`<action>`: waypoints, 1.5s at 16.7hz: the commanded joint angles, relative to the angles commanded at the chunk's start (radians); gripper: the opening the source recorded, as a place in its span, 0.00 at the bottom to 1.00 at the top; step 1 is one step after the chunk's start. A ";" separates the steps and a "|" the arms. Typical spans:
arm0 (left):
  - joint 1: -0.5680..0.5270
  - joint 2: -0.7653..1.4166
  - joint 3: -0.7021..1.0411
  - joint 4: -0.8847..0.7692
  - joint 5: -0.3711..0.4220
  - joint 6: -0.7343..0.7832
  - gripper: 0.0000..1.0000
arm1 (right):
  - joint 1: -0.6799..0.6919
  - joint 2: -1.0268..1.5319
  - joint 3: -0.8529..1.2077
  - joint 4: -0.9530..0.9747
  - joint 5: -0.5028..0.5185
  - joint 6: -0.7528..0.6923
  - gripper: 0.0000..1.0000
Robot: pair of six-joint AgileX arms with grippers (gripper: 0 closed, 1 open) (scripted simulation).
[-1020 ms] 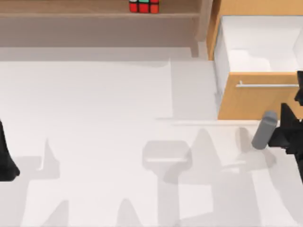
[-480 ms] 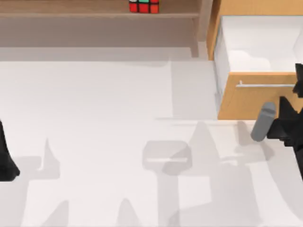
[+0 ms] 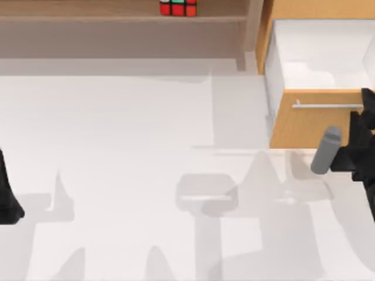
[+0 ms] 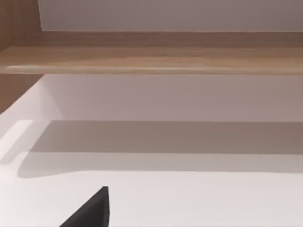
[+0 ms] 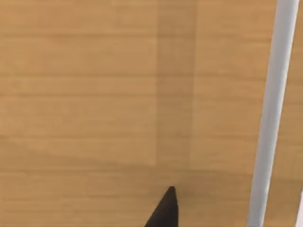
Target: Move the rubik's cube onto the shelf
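Note:
The rubik's cube (image 3: pixel 178 7) rests on the light-brown shelf (image 3: pixel 88 12) at the back of the table, right of the shelf's middle, showing red and green stickers. Nothing is touching it. My right gripper (image 3: pixel 367 102) is at the right edge, close against the front of the orange-wood drawer (image 3: pixel 304 126) and far from the cube. In the right wrist view the drawer front (image 5: pixel 94 94) and its metal handle (image 5: pixel 272 113) are very near. My left gripper (image 3: pixel 7 199) is parked at the left edge. The left wrist view looks at the shelf board (image 4: pixel 151 59).
The drawer stands pulled open at the back right, with its white inside (image 3: pixel 322 52) and thin handle (image 3: pixel 325 106) showing. An upright side panel (image 3: pixel 253 29) separates shelf and drawer. A grey cylinder (image 3: pixel 326 150) sticks out from my right arm. The white table (image 3: pixel 146 146) spreads between the arms.
My right arm has moved toward the back of the table, closer to the drawer front. The cube and my left arm have not moved.

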 joint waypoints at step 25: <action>0.000 0.000 0.000 0.000 0.000 0.000 1.00 | -0.062 0.072 0.222 -0.157 -0.062 0.002 0.00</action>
